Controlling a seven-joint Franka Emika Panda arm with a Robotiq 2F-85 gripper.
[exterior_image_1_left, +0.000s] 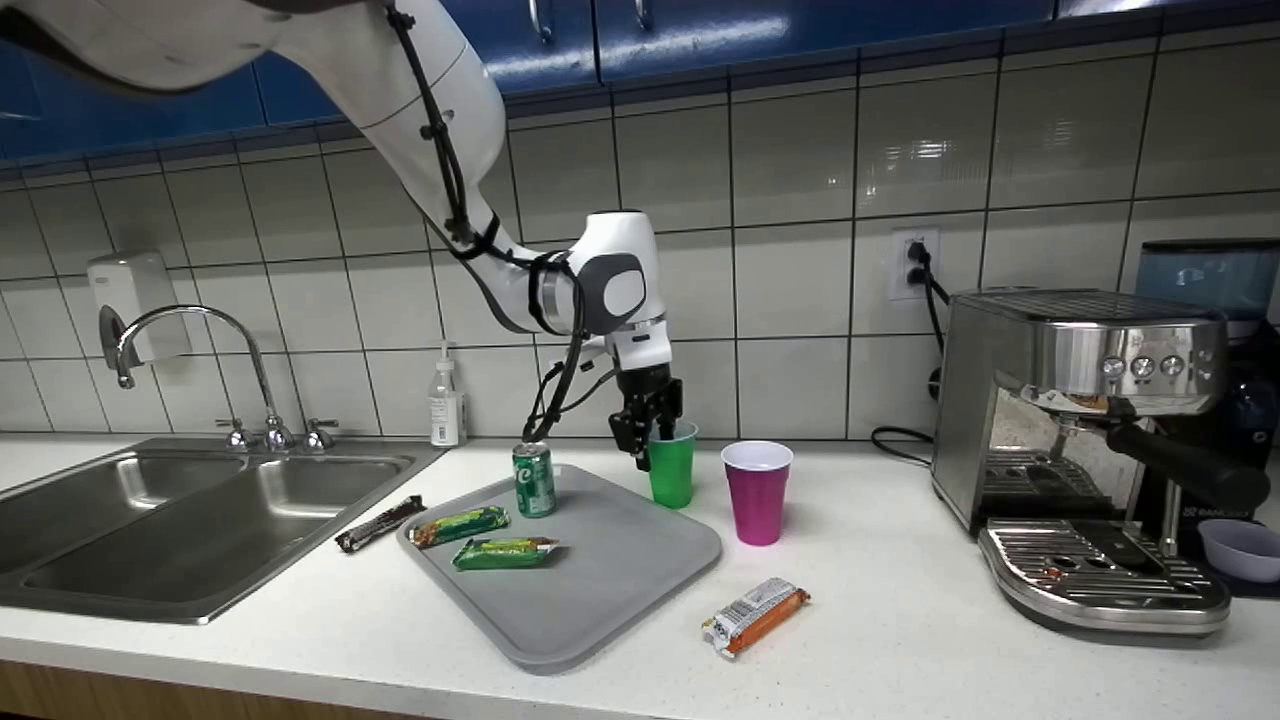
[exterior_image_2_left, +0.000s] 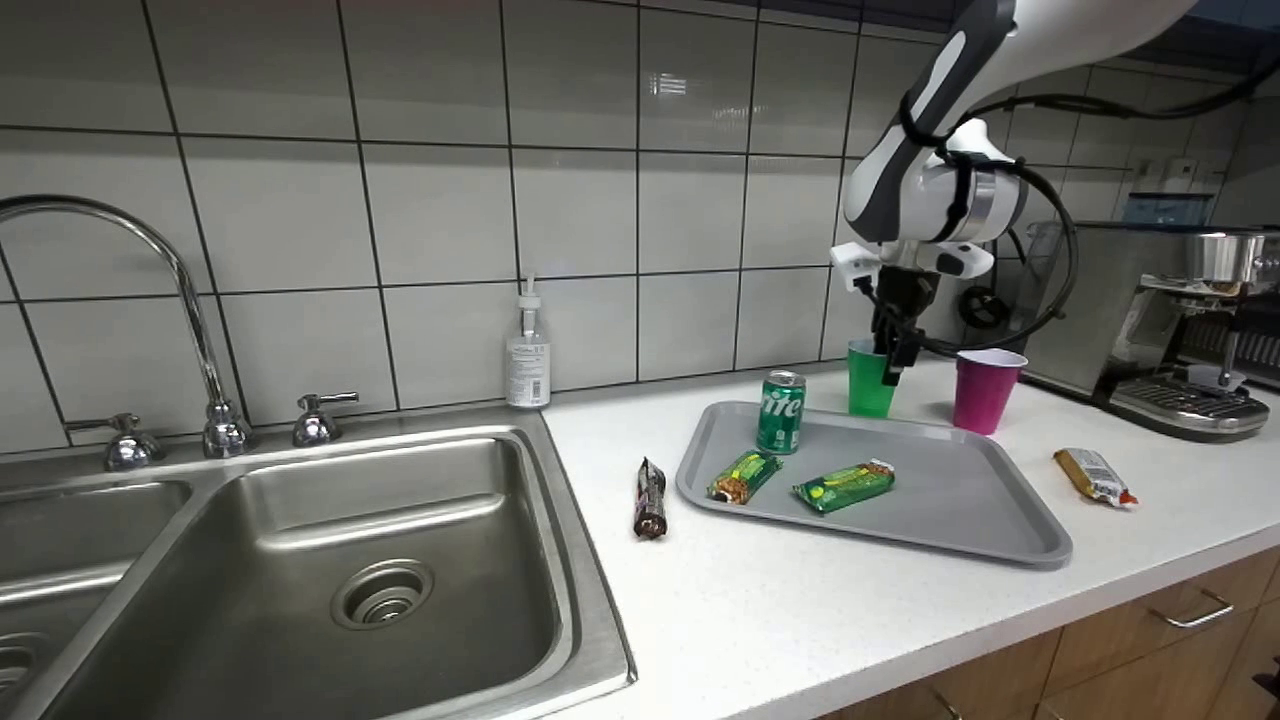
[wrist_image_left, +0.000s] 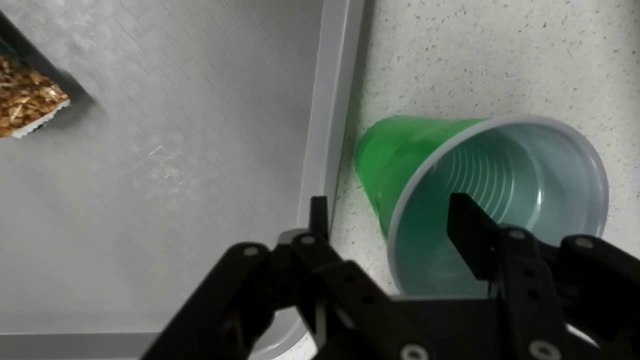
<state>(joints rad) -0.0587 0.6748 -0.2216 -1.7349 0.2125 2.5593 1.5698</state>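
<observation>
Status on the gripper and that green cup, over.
Gripper open. Green cup upright on the counter, ungripped, wall between the fingers. Gray tray close alongside, might snag the outer finger.

In an exterior view the white arm (exterior_image_1_left: 475, 105) slopes down from the upper left to a nearly upright wrist (exterior_image_1_left: 620, 282). The jaws hang beneath, pointing downward; in the wrist view the black fingers (wrist_image_left: 469, 235) stand apart with a gap between them.
</observation>
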